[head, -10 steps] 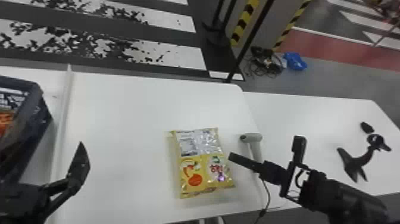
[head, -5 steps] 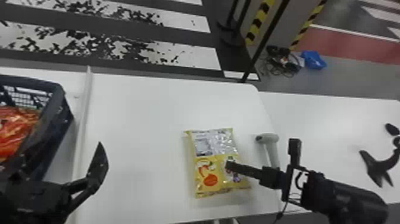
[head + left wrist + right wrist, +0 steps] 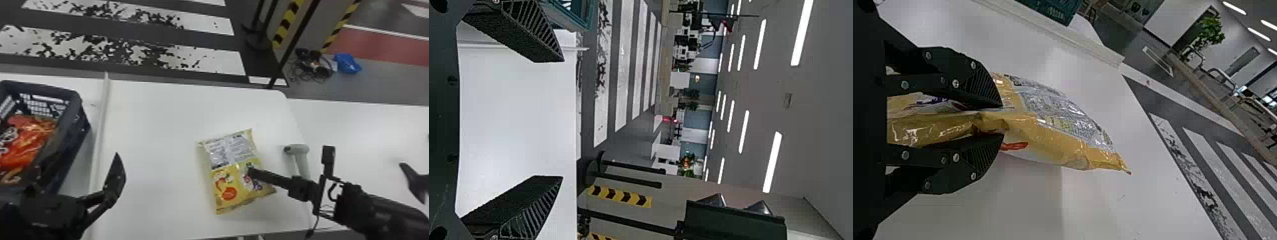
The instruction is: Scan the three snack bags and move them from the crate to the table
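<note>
The left gripper [image 3: 87, 161] stands open beside the dark crate [image 3: 83, 116] in the head view; its fingers are wide apart with nothing between them in the left wrist view [image 3: 562, 119]. The right gripper [image 3: 252, 172] is over the lower right part of a yellow snack bag [image 3: 231, 172]. In the right wrist view, the right gripper [image 3: 1002, 120] is shut on that yellow bag [image 3: 1053, 142], whose far end sticks out past the fingertips. Orange-red snack packaging [image 3: 24, 143] lies in the crate. A grey handheld scanner [image 3: 297, 150] is right of the bag, behind the right gripper.
A raised white strip [image 3: 100, 127] runs between the crate and the white table [image 3: 153, 159]. A second white tabletop [image 3: 360, 137] adjoins on the right, with a dark object [image 3: 415, 182] near its edge. A cable hangs by the right gripper.
The head view has swung left, showing more of the crate. My right gripper has moved left from the bag's side onto it and taken hold; the bag has turned slightly, its right side farther from me.
</note>
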You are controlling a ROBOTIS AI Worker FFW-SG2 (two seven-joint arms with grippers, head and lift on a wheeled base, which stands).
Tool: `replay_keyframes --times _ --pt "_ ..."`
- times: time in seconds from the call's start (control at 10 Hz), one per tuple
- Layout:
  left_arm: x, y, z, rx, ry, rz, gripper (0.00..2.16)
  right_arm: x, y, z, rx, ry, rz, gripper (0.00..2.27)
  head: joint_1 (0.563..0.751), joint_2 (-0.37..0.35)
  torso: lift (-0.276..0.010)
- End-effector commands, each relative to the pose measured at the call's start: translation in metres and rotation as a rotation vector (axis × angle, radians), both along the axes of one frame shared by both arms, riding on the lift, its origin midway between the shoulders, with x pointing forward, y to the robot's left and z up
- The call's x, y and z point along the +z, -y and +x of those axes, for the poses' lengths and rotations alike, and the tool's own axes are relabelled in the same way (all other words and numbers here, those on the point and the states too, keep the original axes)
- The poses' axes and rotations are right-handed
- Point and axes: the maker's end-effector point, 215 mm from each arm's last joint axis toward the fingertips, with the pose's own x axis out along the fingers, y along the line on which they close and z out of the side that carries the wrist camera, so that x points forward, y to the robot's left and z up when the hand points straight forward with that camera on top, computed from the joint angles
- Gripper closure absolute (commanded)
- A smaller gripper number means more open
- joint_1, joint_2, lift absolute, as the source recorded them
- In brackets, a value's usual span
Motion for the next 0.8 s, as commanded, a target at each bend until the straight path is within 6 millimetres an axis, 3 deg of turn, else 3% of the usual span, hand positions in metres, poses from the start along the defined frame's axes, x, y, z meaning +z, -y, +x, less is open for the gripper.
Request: replay_keyframes --times 0.0,0.2,0.3,0.5,0.7 --pt "-0.001 0.001 0.0 0.002 -0.001 0.0 0.02 0.031 0.005 0.006 -0.028 0.053 0.048 2.23 0.695 -0.23 -0.062" --pt "-0.009 -0.001 -0.002 0.006 -0.012 0.003 0.02 0.091 0.054 0.034 -0.196 0.139 0.168 2.23 0.695 -0.246 -0.062" --pt "-0.009 -0.001 -0.002 0.006 -0.009 0.003 0.02 0.107 0.087 0.047 -0.318 0.188 0.191 2.22 0.695 -0.277 -0.062" --pt "-0.011 -0.004 -0.003 0.008 -0.014 0.01 0.02 0.119 0.172 0.078 -0.543 0.321 0.111 2.22 0.695 -0.337 -0.062" --pt "-0.013 -0.006 -0.005 0.011 -0.019 0.012 0.02 0.115 0.275 0.078 -0.865 0.413 0.009 2.23 0.695 -0.35 -0.062"
